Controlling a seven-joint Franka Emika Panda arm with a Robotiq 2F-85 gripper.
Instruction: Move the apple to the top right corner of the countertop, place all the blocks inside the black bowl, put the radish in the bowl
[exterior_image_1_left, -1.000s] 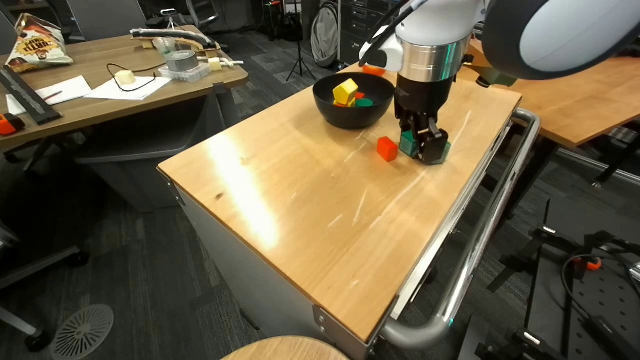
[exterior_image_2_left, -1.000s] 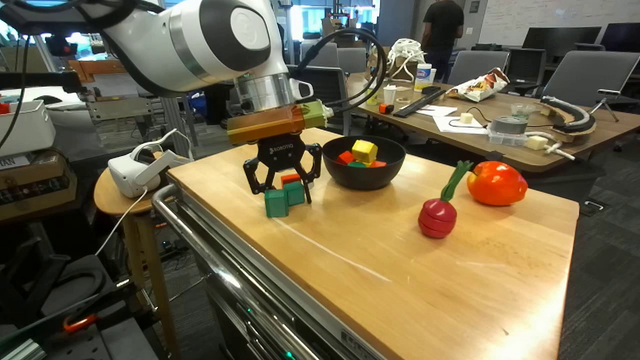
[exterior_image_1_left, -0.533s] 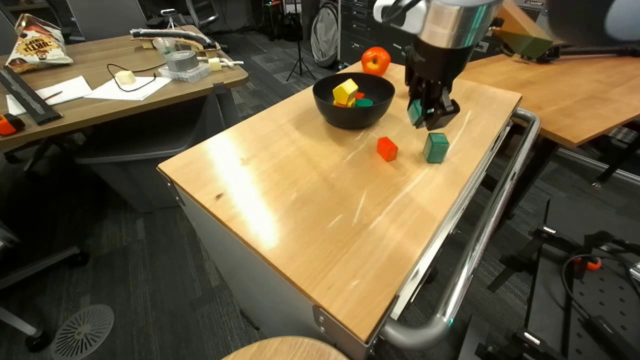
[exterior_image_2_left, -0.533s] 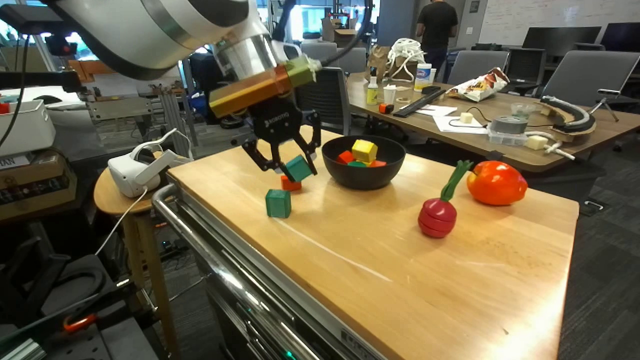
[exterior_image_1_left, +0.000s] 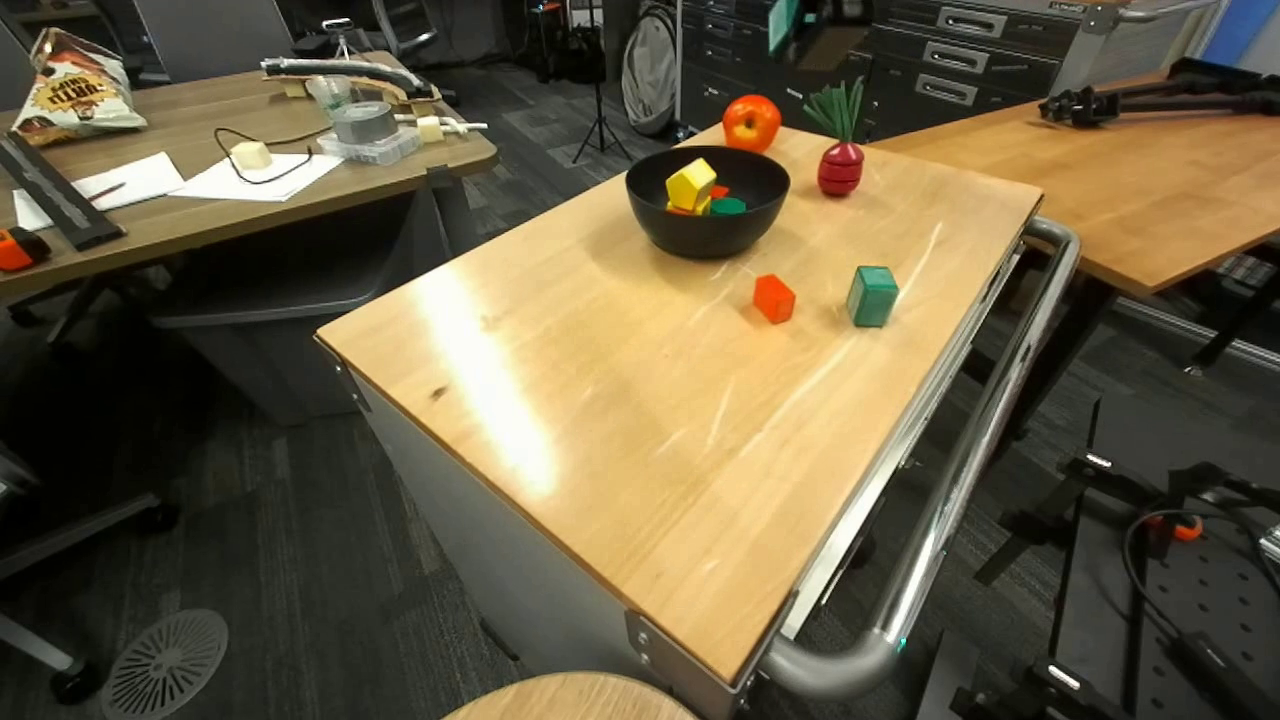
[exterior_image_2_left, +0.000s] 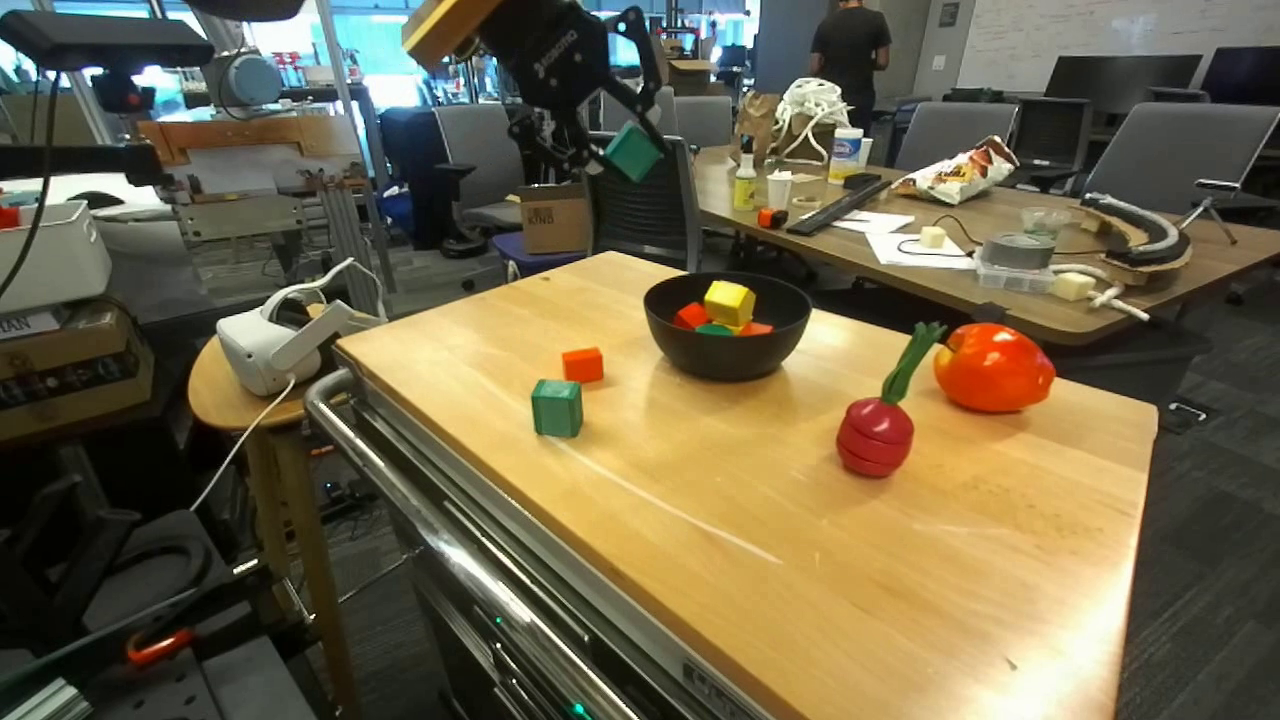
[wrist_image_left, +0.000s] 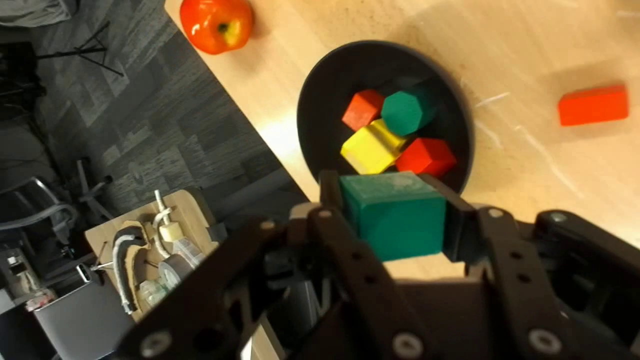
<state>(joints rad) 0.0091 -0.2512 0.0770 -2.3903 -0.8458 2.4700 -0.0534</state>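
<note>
My gripper (wrist_image_left: 389, 205) is clamped on a green block (wrist_image_left: 397, 221), holding it tilted and high above the countertop (exterior_image_2_left: 700, 480). Just past it, in my wrist view, is the black bowl (wrist_image_left: 322, 107) with a heap of blocks (wrist_image_left: 385, 135) inside. So I judge I'm midway through loading the bowl. The next move, to my mind, is to line up over its middle, come down and part the jaws only inside the rim; a yellow block (exterior_image_2_left: 729, 300) sits on top and could send mine rolling out. I'm not yet squarely above the bowl.

Farther out on the countertop, a loose red block (exterior_image_1_left: 774, 298) and a loose green block (exterior_image_1_left: 872, 297) lie near each other, so I reckon on two more trips. Beyond those, in an exterior view, the radish (exterior_image_1_left: 840, 168) stands leaves up outside the bowl, its turn likely last. The apple (exterior_image_1_left: 751, 123) rests near the edge, probably placed, though I can't be sure that's the corner meant.
</note>
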